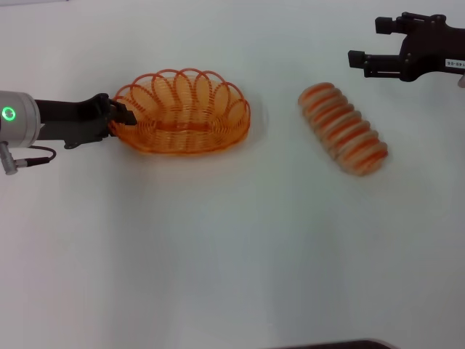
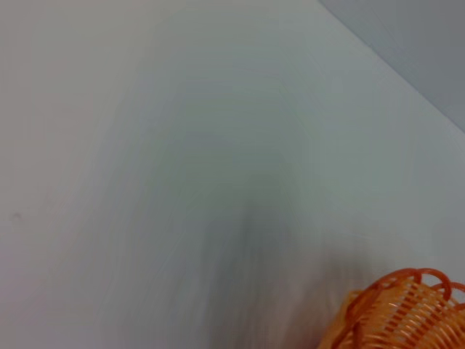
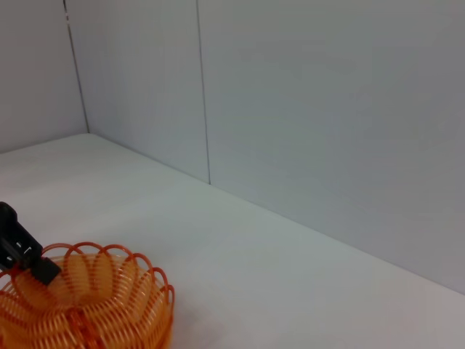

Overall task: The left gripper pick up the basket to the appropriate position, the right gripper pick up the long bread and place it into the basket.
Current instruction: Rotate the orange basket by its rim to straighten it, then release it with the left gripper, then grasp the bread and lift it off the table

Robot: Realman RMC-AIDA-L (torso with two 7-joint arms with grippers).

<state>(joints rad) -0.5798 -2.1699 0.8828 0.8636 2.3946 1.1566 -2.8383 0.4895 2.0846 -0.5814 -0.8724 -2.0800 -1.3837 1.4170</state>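
Observation:
The orange wire basket (image 1: 185,116) stands on the white table, left of centre. My left gripper (image 1: 122,117) comes in from the left and is shut on the basket's left rim. The basket's edge shows in the left wrist view (image 2: 403,313). In the right wrist view the basket (image 3: 94,305) appears with a black finger of the left gripper (image 3: 22,251) on its rim. The long bread (image 1: 343,129), tan with orange-red stripes, lies diagonally on the table right of the basket and apart from it. My right gripper (image 1: 370,42) is open and empty, above and to the right of the bread.
The white table (image 1: 232,254) carries only the basket and the bread. A grey panelled wall (image 3: 327,109) stands behind the table. A dark edge (image 1: 327,345) shows at the bottom of the head view.

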